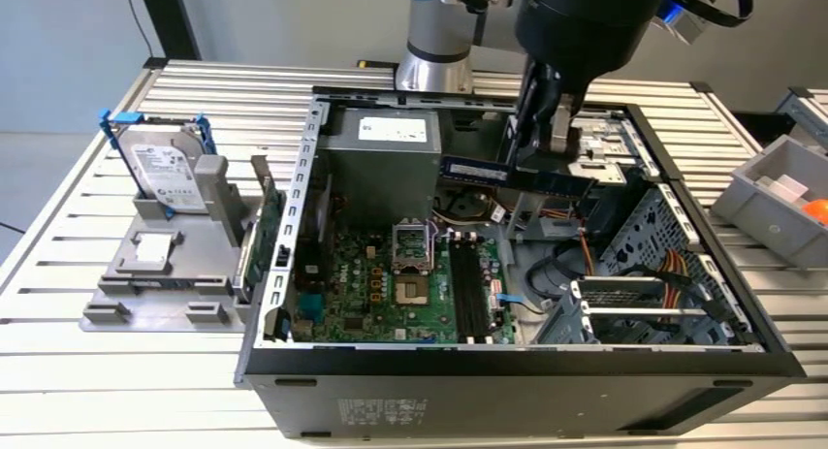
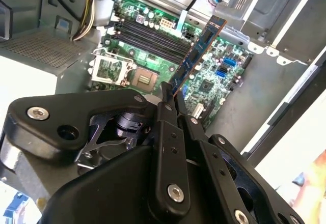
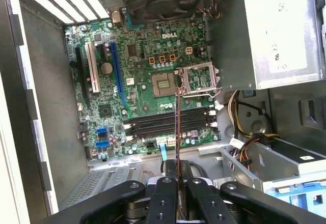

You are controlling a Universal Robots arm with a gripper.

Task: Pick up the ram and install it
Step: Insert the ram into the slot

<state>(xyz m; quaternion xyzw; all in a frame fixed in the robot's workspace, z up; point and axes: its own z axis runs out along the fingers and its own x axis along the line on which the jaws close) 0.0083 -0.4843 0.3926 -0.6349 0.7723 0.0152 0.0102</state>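
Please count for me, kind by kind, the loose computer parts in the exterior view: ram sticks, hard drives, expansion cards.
ram stick: 1, gripped between the fingers above the open case
hard drive: 1, upright in the grey stand
expansion card: 1, beside the case
Total: 3

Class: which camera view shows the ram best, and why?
The exterior view: the ram shows side-on, both ends visible. The second wrist view shows it slanting away; the first wrist view shows its thin edge.
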